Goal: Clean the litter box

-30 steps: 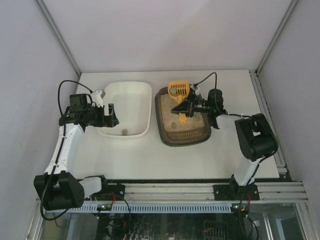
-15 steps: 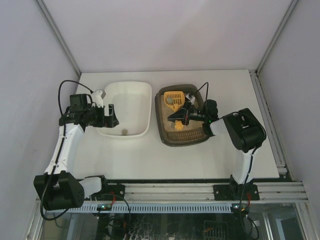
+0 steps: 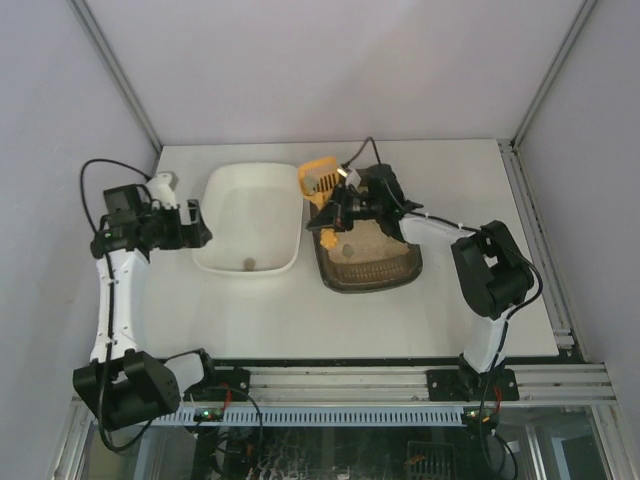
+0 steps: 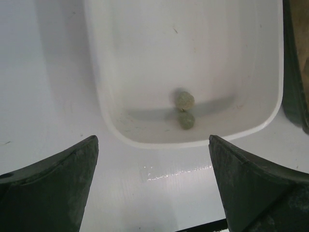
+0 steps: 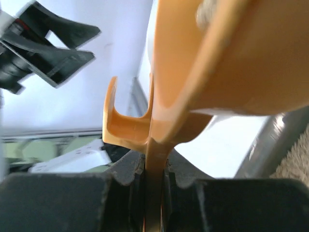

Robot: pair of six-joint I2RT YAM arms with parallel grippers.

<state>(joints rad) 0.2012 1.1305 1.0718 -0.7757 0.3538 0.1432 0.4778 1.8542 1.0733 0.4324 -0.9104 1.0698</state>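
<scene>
1. Brown-olive plastic formed the litter box (image 3: 368, 262), which lay on the white desk (image 3: 440, 320) beneath the right tool (image 3: 335, 214) and stretched from it back towards the arm bases.
2. Its long axis ran from the near edge of the desk to the far wall, slightly skewed. One short end pointed at the arm bases and the other lay under the right tool.
3. Tan litter (image 3: 372, 240) filled its floor.
4. The right tool was clamped shut on the handle of a yellow slotted scoop (image 3: 318, 178). The wrist view showed the handle pinched tight between the fingers (image 5: 123, 176).
5. The scoop's head rose beyond the tool, above the far left corner of the litter box.
6. A white tray (image 3: 222, 190) lay just left of the right tool, parallel to the litter box and close beside it. Whether the two touched could not be told.
7. The left tool (image 3: 192, 222) hung wide open and held nothing, just outside the tray's left rim.
8. Ahead of its fingers, two grey-green clumps (image 4: 184, 101) sat touching at the tray's near end.
</scene>
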